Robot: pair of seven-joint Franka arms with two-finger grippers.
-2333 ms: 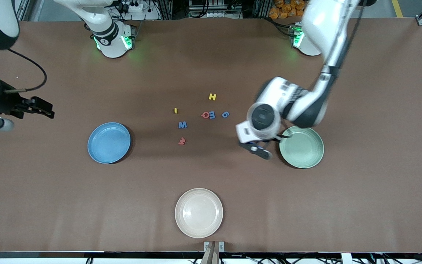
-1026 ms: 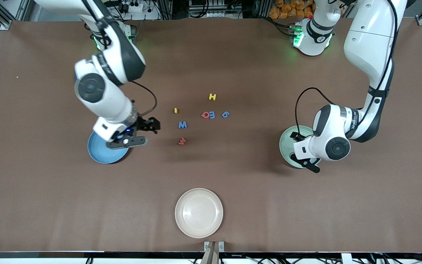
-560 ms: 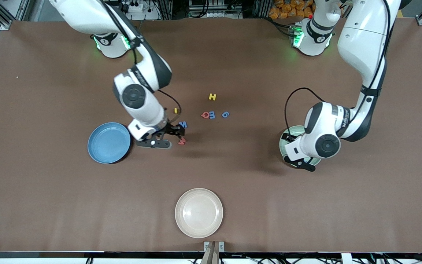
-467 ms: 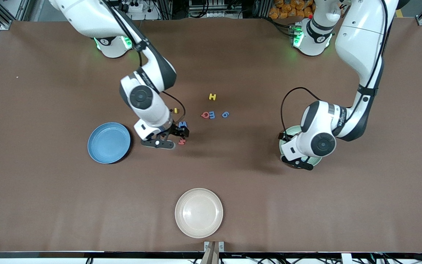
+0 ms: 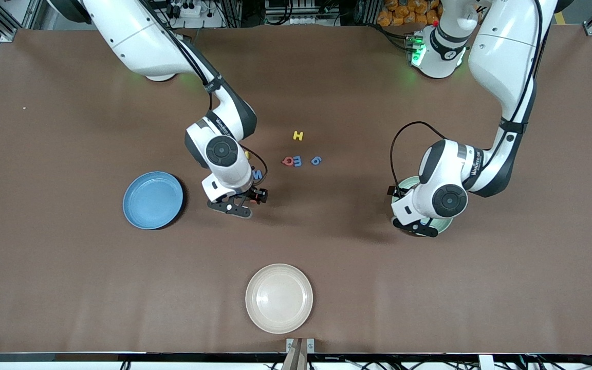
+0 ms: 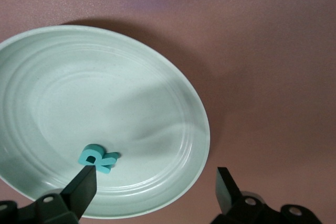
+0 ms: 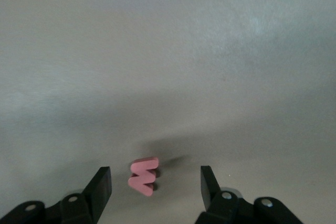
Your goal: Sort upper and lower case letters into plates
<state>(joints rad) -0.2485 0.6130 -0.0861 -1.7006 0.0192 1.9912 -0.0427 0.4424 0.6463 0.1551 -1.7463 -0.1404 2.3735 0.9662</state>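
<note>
**Red letter between the right claw's fingers; teal letter lying in the mint plate**

The blue plate [image 5: 152, 200] lies toward the right arm's end of the table, with nothing visible in it. Just beside it, toward the middle, the right gripper [image 5: 256, 196] is still above the table over the red letter [image 7: 143, 176]. In the right wrist view that letter lies flat on the brown table [image 5: 70, 288] between the two fingers [image 7: 100, 184], which stand apart with a gap on each side and do not touch it. Farther from the front camera, partly hidden by the right wrist, is a blue letter [image 5: 258, 174]. Next come the red Q [image 5: 288, 161] touching a blue letter [image 5: 297, 161], a yellow H [image 5: 298, 135] farther from the camera, and another blue letter [image 5: 316, 160] alone. None lies between the fingers and the red letter. A cream plate [image 5: 279, 298] sits nearest the camera.

Toward the left arm's end, the left gripper [image 6: 155, 187] hovers over the mint plate [image 6: 47, 77], fingers wide apart and empty. A teal letter [image 6: 95, 159] lies inside the plate near its rim, just by one fingertip.
</note>
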